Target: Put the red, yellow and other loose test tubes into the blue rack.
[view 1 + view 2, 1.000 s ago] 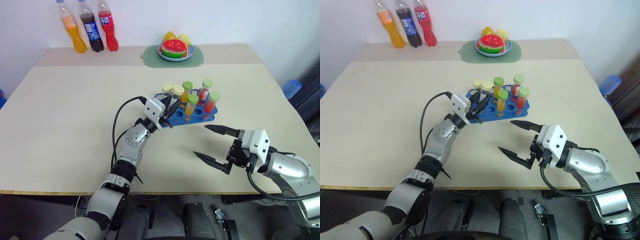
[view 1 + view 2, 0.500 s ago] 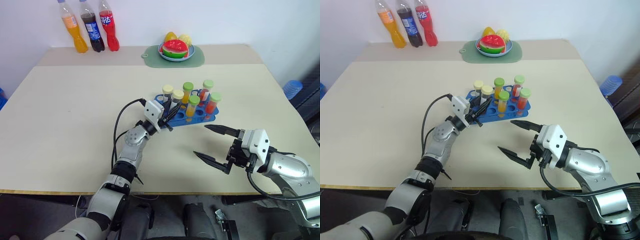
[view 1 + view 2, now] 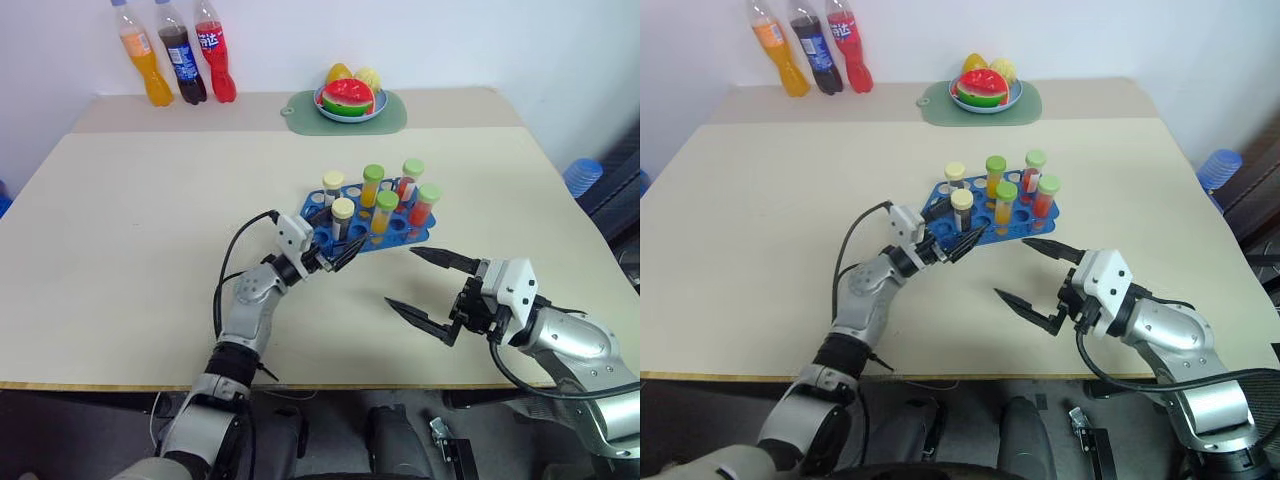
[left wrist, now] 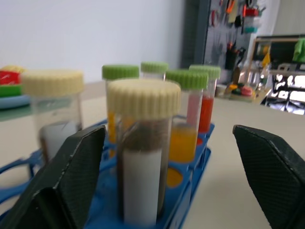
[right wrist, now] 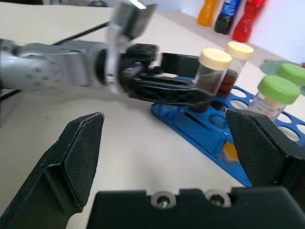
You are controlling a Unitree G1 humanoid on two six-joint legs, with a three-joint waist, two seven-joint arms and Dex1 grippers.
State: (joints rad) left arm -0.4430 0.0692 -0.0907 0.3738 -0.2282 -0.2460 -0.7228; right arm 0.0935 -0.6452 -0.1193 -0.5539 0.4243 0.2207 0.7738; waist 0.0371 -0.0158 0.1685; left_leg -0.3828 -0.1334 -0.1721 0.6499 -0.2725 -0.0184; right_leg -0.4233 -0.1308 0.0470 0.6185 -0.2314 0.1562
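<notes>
Your left gripper [image 3: 343,256] stood with its fingers spread apart, one on each side of the cream-capped tube [image 3: 342,217] of dark brown liquid, not gripping it. That tube stood upright in a hole near the front edge of the blue rack [image 3: 395,234], mid-table. A second cream-capped tube [image 3: 333,187] and four green-capped tubes [image 3: 387,214] of yellow-orange and red liquid also stood in the rack. Your right gripper [image 3: 430,289] hung open and empty, just short of the rack.
</notes>
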